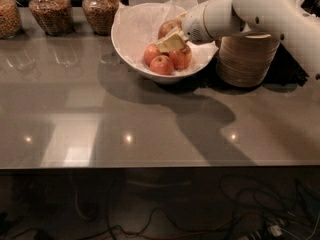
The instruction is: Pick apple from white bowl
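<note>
Red apple [168,28]: firm, smooth, likely rolls on tissue paper [137,26] in white bowl [116,36]; grasp across widest middle. Gripper [171,41] inside bowl, just beside it; clenched or not, cannot tell.

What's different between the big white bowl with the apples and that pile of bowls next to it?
The white bowl is a single wide, glossy dish; the stacked bowls form a narrower, tan pile. The white bowl holds tissue paper and apples, with the gripper in among them; the stacked bowls are partly covered by the arm. Both stand on the grey table.
</note>
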Action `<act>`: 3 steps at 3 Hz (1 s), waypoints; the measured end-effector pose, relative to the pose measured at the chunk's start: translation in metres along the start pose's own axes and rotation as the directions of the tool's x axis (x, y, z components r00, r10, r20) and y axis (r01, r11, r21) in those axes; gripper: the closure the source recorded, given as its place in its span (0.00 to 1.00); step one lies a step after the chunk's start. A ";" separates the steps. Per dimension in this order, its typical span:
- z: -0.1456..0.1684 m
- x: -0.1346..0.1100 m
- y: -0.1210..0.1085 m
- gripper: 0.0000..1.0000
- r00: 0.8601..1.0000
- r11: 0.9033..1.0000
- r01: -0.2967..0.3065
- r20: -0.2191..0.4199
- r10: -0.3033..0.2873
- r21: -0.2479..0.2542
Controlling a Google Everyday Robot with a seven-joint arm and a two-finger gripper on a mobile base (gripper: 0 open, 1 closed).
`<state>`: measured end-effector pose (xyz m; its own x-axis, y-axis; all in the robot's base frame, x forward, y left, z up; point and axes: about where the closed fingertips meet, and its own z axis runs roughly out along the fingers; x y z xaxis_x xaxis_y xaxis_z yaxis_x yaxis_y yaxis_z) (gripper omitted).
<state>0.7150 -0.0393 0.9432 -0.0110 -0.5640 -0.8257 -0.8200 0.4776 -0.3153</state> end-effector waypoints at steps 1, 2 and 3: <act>-0.027 -0.009 0.008 1.00 0.998 0.995 0.059 0.017 -0.058 -0.079; -0.064 -0.011 0.022 1.00 0.995 0.981 0.102 0.019 -0.100 -0.165; -0.102 -0.009 0.036 1.00 0.995 0.976 0.100 -0.007 -0.104 -0.196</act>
